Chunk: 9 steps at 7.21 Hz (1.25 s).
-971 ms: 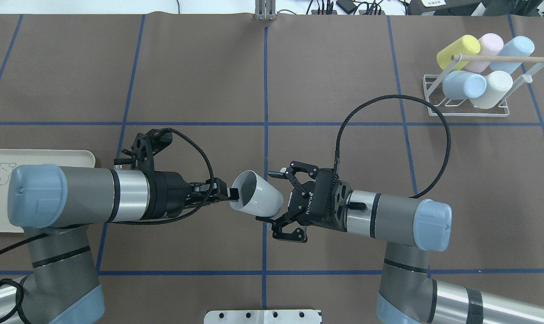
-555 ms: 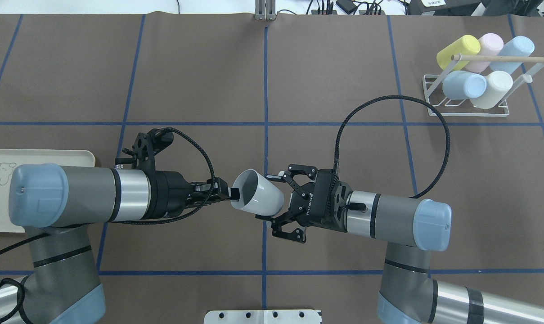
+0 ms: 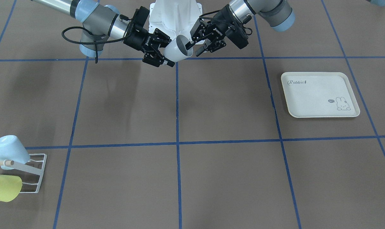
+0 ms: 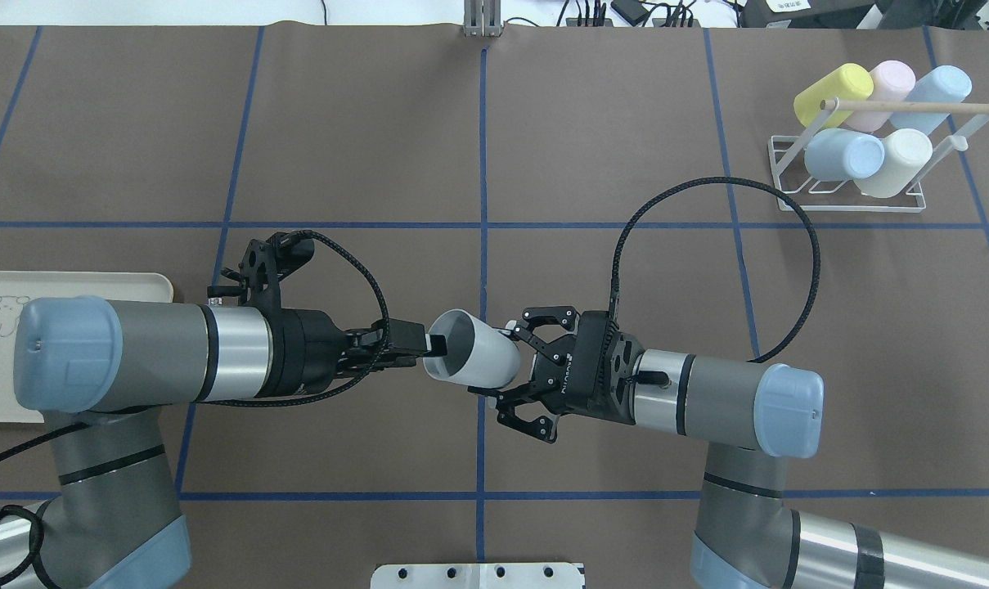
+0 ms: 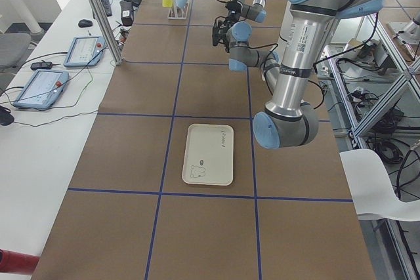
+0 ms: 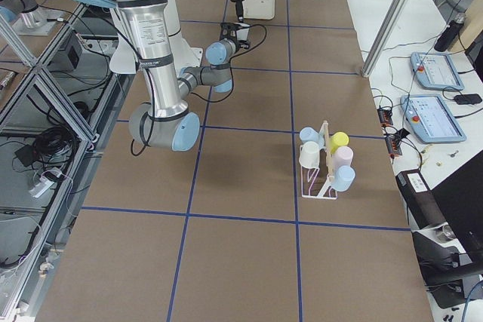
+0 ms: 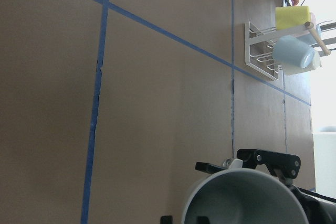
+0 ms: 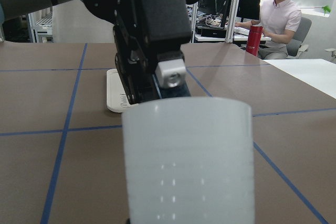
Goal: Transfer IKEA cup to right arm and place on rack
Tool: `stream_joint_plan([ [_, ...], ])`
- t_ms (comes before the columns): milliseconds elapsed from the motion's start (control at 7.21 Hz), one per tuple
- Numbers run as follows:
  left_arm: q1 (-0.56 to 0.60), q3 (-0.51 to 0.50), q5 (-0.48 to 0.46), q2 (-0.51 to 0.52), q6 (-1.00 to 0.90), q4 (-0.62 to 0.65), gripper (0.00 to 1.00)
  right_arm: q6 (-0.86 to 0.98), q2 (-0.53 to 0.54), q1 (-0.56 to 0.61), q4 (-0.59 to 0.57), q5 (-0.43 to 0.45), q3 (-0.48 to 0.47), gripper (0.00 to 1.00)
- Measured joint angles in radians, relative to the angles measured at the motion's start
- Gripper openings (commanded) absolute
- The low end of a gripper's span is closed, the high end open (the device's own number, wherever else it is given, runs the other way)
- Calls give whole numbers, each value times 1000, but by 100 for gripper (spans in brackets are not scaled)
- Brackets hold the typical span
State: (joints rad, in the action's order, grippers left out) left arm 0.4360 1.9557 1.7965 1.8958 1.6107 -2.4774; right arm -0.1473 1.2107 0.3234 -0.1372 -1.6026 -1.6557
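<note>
The pale grey IKEA cup [image 4: 478, 360] hangs on its side above the table's middle, mouth toward the left arm. My left gripper [image 4: 430, 347] is opening at its rim, one finger inside the mouth. My right gripper [image 4: 492, 360] has closed, its fingers gripping the cup's base close to the wall. From the front, the cup [image 3: 176, 51] sits between the left gripper [image 3: 189, 44] and the right gripper [image 3: 171, 52]. In the right wrist view the cup [image 8: 189, 161] fills the foreground. The white wire rack [image 4: 854, 200] stands far right with several pastel cups.
A cream rabbit-print tray [image 4: 93, 282] lies under the left arm's elbow. The right arm's black cable [image 4: 707, 184] loops out over the table toward the rack. In the right wrist view a person [image 8: 281, 14] sits at a desk beyond the table.
The right gripper has closed so that its fingers now grip the cup's base, and they stand clearly narrower. The cup has levelled out a little.
</note>
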Motion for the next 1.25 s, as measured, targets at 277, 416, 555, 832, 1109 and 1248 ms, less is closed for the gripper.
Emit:
stream_joint_plan([
  [277, 32, 4, 4, -21, -3, 9, 100, 0, 10, 17, -24, 1, -4, 40],
  [416, 59, 14, 8, -52, -21, 38, 100, 1, 24, 50, -98, 0, -30, 41],
  [555, 82, 41, 9, -102, -72, 85, 100, 7, 47, 92, -250, -3, -98, 41],
  [832, 142, 144, 11, -263, -239, 194, 100, 62, 69, 169, -634, -6, -259, 41],
  [1109, 265, 227, 32, -480, -483, 230, 100, 240, 74, 264, -961, -6, -368, 38],
  [1248, 353, 241, 65, -566, -614, 229, 100, 363, 80, 322, -1093, -6, -411, 36],
])
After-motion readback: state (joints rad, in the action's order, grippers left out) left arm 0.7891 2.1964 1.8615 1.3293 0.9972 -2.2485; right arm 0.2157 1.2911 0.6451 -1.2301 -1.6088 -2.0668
